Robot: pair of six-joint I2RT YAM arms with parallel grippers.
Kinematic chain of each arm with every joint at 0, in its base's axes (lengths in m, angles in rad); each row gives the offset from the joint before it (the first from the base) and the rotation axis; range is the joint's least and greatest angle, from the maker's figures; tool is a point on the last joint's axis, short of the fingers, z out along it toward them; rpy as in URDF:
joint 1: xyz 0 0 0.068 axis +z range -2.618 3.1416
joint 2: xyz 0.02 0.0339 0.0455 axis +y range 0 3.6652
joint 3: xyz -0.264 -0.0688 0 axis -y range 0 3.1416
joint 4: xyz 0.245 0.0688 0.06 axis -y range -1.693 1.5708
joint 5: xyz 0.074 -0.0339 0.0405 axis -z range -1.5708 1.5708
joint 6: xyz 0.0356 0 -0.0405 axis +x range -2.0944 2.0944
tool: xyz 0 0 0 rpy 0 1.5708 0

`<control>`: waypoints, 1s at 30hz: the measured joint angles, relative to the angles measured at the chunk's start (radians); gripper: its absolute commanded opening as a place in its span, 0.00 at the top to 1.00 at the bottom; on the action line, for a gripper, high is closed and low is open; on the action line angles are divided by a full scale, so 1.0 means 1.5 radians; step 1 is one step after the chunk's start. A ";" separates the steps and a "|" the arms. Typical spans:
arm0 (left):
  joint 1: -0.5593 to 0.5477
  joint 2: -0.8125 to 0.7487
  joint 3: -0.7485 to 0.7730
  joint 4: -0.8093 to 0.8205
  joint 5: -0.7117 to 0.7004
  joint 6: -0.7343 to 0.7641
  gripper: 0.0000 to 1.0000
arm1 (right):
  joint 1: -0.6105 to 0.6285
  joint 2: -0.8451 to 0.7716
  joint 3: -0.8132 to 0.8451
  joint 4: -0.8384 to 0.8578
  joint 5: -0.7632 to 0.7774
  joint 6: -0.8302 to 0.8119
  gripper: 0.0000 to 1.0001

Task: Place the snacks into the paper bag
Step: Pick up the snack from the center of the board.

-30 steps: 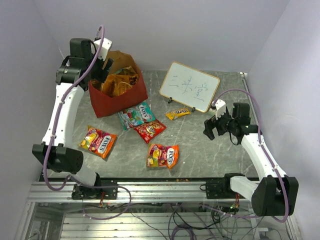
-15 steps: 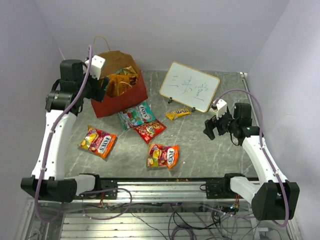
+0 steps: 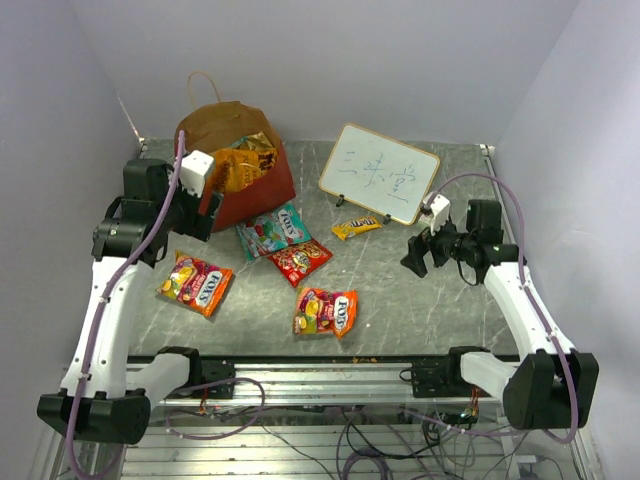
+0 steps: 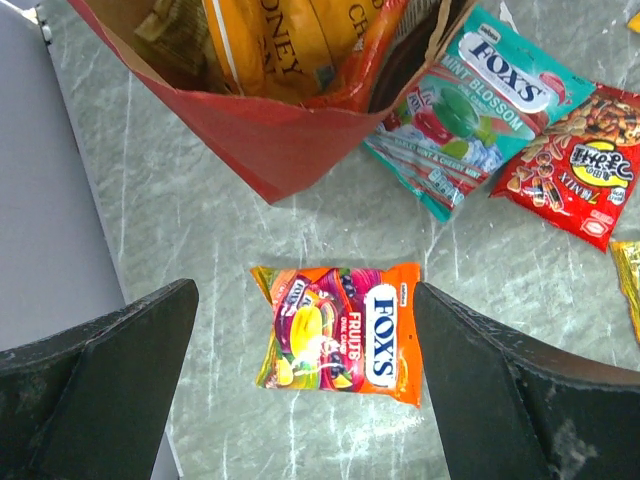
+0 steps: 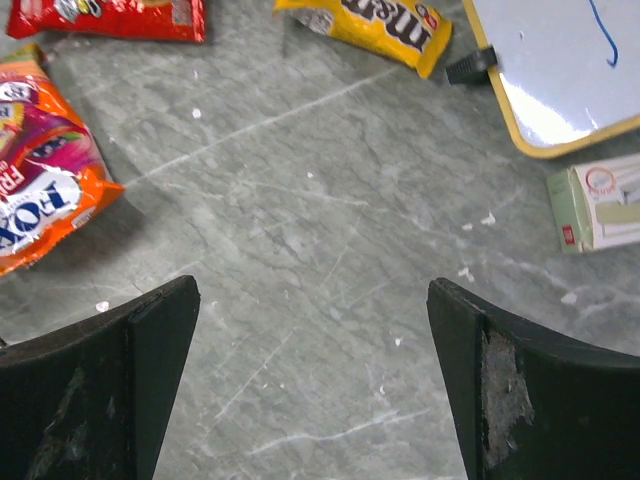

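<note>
The paper bag [image 3: 258, 203], red outside and brown inside, stands at the back left with orange chip bags [image 3: 233, 167] in it. On the table lie a teal Fox's pack [image 3: 272, 230], a red pack [image 3: 300, 261], two orange Fox's Fruits packs [image 3: 196, 284] [image 3: 326, 311] and a yellow M&M's pack [image 3: 356, 227]. My left gripper [image 3: 203, 212] is open and empty, above the left Fox's Fruits pack [image 4: 340, 330], just in front of the bag [image 4: 270, 150]. My right gripper [image 3: 418, 254] is open and empty over bare table [image 5: 315, 380].
A whiteboard [image 3: 380, 172] with writing leans at the back right. A small white box [image 5: 600, 205] lies beside it. The right wrist view also shows the M&M's pack [image 5: 370, 25] and an orange Fox's pack [image 5: 40, 200]. Walls close in left, back and right.
My left arm has drawn back from above the bag's mouth toward the near side and lowered; it now hangs over the left Fox's Fruits pack. The right arm has barely moved.
</note>
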 measured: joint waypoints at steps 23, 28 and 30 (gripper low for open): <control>0.197 -0.067 -0.128 0.058 0.098 -0.023 0.01 | 0.282 0.514 0.355 0.188 -0.029 0.252 0.21; 0.216 -0.058 -0.128 0.061 0.120 -0.025 0.01 | 0.296 0.660 0.463 0.202 -0.041 0.332 0.25; 0.218 -0.053 -0.128 0.061 0.125 -0.025 0.02 | 0.299 0.710 0.499 0.205 -0.048 0.365 0.26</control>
